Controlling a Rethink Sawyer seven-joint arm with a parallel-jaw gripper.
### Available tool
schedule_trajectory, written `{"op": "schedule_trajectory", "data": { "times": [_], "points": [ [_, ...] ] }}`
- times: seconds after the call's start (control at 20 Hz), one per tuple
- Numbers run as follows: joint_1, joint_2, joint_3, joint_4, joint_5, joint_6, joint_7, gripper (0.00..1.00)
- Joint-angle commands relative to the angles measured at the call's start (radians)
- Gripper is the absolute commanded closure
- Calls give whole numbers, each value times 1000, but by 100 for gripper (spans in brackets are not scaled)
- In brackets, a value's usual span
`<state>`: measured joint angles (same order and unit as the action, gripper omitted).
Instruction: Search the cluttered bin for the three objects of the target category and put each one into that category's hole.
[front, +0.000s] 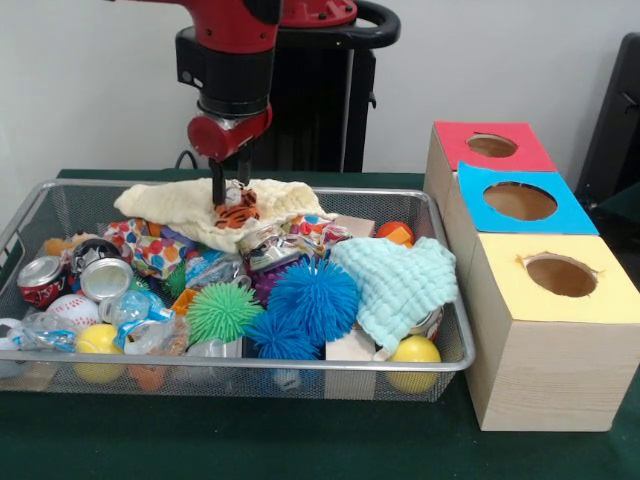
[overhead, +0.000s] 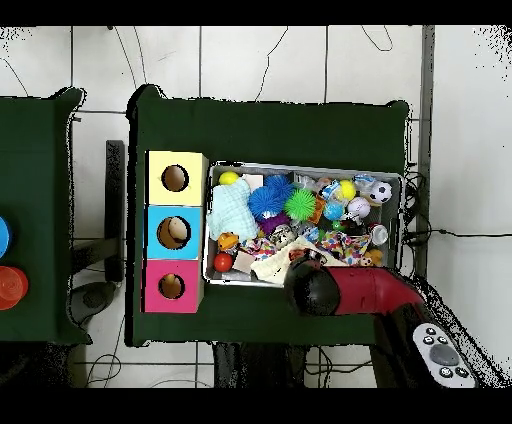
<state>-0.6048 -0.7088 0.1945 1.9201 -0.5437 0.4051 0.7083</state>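
Front view: a green-covered table (front: 300, 440) carries a wire mesh bin (front: 440, 355) heaped with toys, and to its right a row of three wooden boxes with holes in their tops. The yellow-topped box (front: 545, 340) stands nearest, the blue-topped box (front: 520, 200) in the middle, the red-topped box (front: 490, 145) farthest; the overhead view shows something pale inside the blue hole.

Inside the bin, a cream cloth (front: 190, 205) lies along the far side and a pale mint cloth (front: 400, 280) drapes the right part. Two blue spiky balls (front: 312, 295) and a green spiky ball (front: 222, 312) sit near the middle front. Crushed cans (front: 105, 278) lie at the left, a baseball (front: 72, 310) below them, yellow balls (front: 415, 350) at both front corners.

The gripper (front: 228, 195) hangs at the bin's far side, its fingers open around a small striped tiger toy (front: 238, 212) resting on the cream cloth.

Open table lies in front of the bin; the boxes stand just beside its right rim. No writing is legible.
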Motion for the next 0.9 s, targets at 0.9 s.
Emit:
{"op": "schedule_trajectory", "data": {
  "times": [0.9],
  "points": [
    [34,100,54,-139,-37,-69,117,0]
  ]
}}
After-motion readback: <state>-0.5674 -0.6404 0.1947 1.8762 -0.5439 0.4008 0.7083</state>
